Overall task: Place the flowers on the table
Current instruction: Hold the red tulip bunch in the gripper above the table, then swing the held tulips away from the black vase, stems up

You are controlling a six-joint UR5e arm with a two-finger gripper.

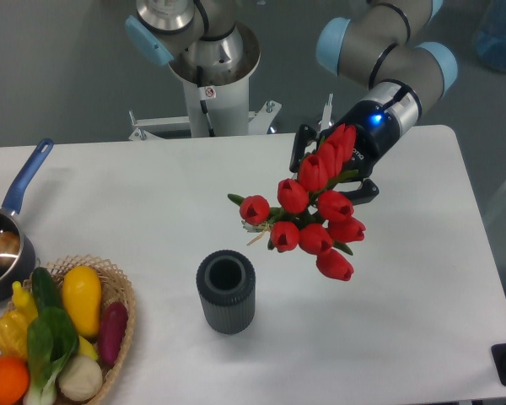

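Observation:
The flowers, a bunch of red tulip buds with green leaves, hang in the air above the right middle of the white table, with the buds toward the camera. My gripper is behind the bunch and shut on its stems, with black fingers showing on either side. The stems are mostly hidden behind the buds. A dark grey ribbed vase stands upright and empty on the table, to the lower left of the bunch.
A wicker basket of fruit and vegetables sits at the front left corner. A small pot with a blue handle sits at the left edge. The arm's base stands behind the table.

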